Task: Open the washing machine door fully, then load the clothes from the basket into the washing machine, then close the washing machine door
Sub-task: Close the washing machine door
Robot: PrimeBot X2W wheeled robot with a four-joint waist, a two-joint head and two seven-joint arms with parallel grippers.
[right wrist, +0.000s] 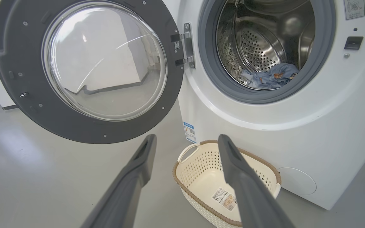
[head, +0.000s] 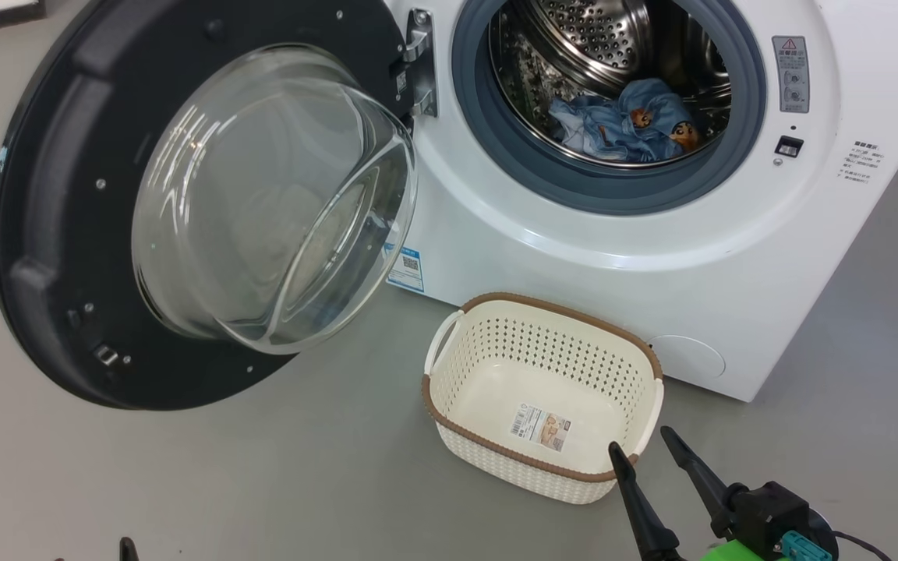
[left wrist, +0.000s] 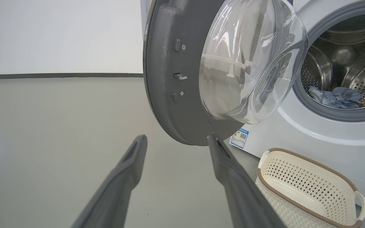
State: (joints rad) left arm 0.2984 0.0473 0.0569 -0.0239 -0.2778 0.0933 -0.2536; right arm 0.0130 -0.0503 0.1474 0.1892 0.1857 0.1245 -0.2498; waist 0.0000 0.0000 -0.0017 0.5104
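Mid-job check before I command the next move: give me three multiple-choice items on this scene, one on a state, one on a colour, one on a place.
1. The washing machine door is:
A. shut
B. swung wide open
C. off its hinge

2. The rim of the basket is:
A. blue
B. brown
C. black

3. The clothes lie:
A. in the basket
B. draped over the door
C. inside the drum

Key:
1 B, the door hangs on its hinge well clear of the opening.
2 B, a brown woven-look band tops the cream walls.
3 C, the blue fabric sits in the drum, and the basket holds nothing but its label.
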